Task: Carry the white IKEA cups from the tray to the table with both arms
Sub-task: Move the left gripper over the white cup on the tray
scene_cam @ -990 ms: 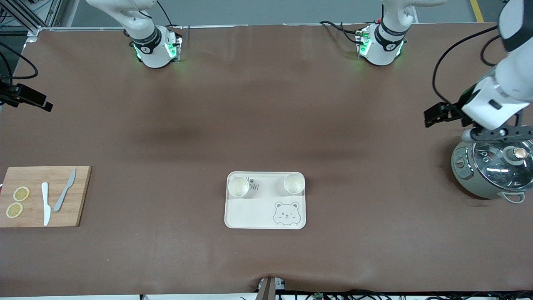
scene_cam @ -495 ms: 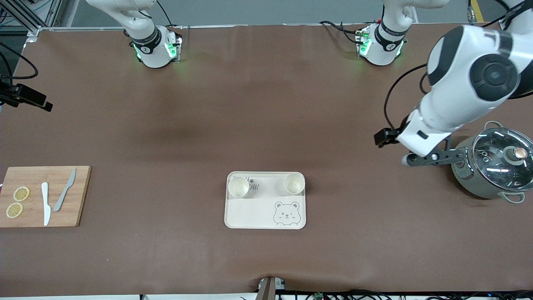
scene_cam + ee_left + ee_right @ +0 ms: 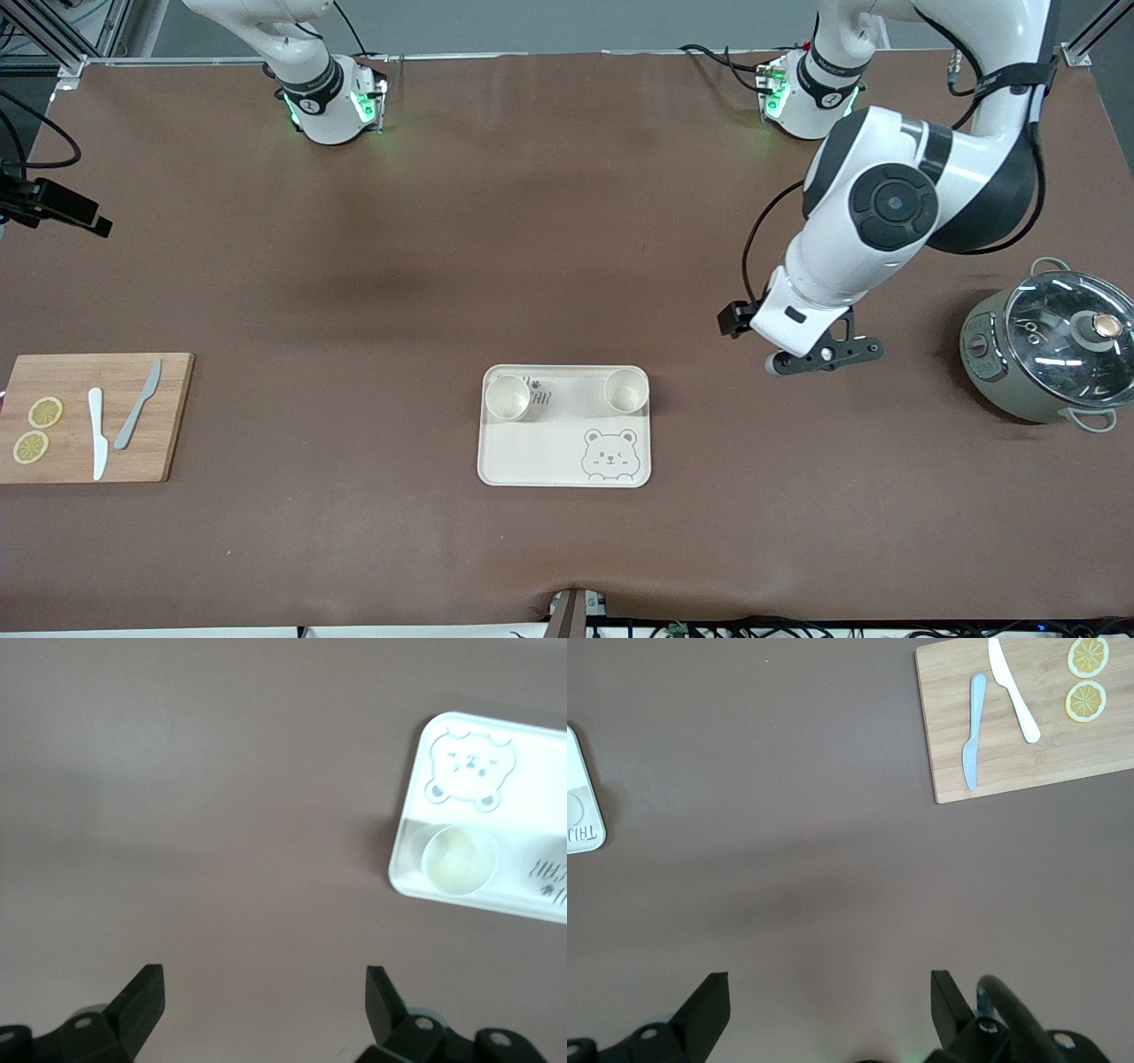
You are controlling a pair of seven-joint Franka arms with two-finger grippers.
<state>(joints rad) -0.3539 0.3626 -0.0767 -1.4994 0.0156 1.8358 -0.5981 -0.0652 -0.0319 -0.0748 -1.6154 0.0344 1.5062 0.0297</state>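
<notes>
Front view: left pincer (image 3: 824, 356) now off the pot (image 3: 1048, 352) at the left arm's end of the table (image 3: 567, 221) and swung in over bare brown sheet, just beside the tray (image 3: 564, 426) on that side. Closing in fast on the first cup, by the look of it. Both cups upright on the tray, along the rim farther from the front camera: one cup (image 3: 625, 390) in the corner toward the left arm's end, the other cup (image 3: 508, 397) in the corner toward the right arm's end. Nothing lifted yet. Right pincer at the edge of this view, the right arm's base at the top. Cutting board (image 3: 93, 417) with two knives and lemon slices at the right arm's end, untouched.

Left wrist view: left pincer (image 3: 264, 1001) spread wide, empty, bare table between the fingers. Tray corner with the bear face and the nearer cup (image 3: 459, 858) off to one side, not yet lined up between the fingers.

Right wrist view: right pincer (image 3: 829, 1001) also wide open, holding nothing, hanging high over bare table, waiting. Just a sliver of tray (image 3: 582, 802) at the frame edge, cutting board (image 3: 1023, 718) well apart from it.
</notes>
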